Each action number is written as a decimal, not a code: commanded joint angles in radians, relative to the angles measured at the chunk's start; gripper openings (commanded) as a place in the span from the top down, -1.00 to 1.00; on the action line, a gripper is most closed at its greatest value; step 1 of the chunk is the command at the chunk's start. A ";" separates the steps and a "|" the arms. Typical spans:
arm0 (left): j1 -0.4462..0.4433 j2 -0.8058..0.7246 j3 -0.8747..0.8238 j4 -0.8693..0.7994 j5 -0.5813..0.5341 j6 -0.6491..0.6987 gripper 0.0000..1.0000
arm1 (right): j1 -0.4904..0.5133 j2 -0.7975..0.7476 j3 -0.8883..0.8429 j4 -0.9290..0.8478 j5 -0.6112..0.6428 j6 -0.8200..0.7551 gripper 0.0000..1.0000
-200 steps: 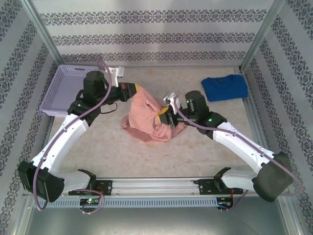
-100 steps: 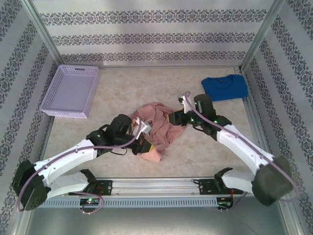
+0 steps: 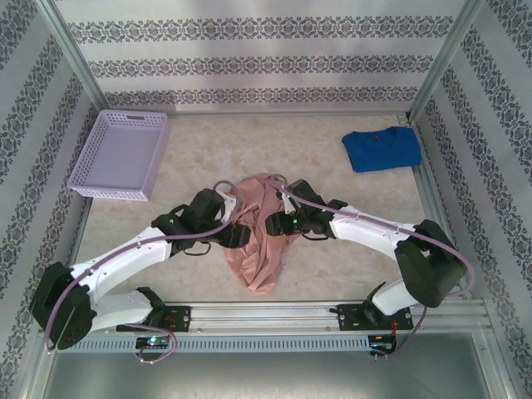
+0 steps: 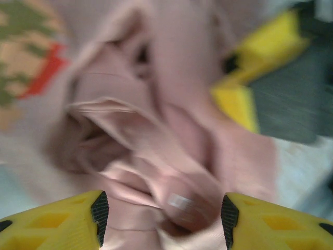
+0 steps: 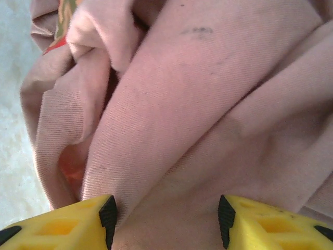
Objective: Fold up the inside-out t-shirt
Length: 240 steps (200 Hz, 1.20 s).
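- Overall, enclosure: wallpapered panels [image 3: 249, 50] with dark floral bands on three sides, well beyond both grippers; metal corner posts [image 3: 73, 66].
- Table [image 3: 199, 150]: pale, marbled surface, bare around the cloth; a slotted rail [image 3: 266, 314] runs along the near edge behind the grippers.
- Left arm [image 3: 125, 253]: white links, stretched low from its base at the near left, reaching inward to the right; its purple cable loops over the wrist.
- Right arm [image 3: 374, 229]: elbow folded at the near right, forearm lying low and pointing left toward the table's middle.
- Inside-out t-shirt [image 3: 258, 258]: salmon pink, crumpled into a long heap on the table; it lies directly under and between the two grippers, trailing back toward the rail.
- Lilac basket [image 3: 120, 154]: perforated tray, well apart from the left gripper, ahead and to its left.
- Blue t-shirt [image 3: 382, 150]: folded flat, well beyond the right gripper, to its right.
- Left gripper [image 4: 161, 211]: yellow fingers spread wide, bunched pink folds bulging just ahead between them; the picture is blurred.
- Right gripper [image 5: 164, 213]: jaws apart, nose down on the cloth, broad pink folds in front of the tips; the two grippers face each other, near together.
- Print [image 4: 26, 62]: orange, red and green patch, ahead-left of the left gripper.
- Label [image 4: 179, 201]: small pale tag between the left fingers.
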 commanded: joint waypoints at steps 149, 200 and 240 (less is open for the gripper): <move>0.023 0.284 0.141 0.134 0.077 -0.114 0.67 | -0.101 -0.061 -0.014 -0.028 0.059 -0.055 0.88; 0.026 0.039 0.144 0.312 0.188 -0.177 1.00 | -0.115 -0.272 -0.038 0.032 -0.026 -0.231 0.28; 0.026 0.004 0.207 0.384 0.254 -0.207 1.00 | -0.125 -0.313 -0.059 0.160 -0.175 -0.200 -0.06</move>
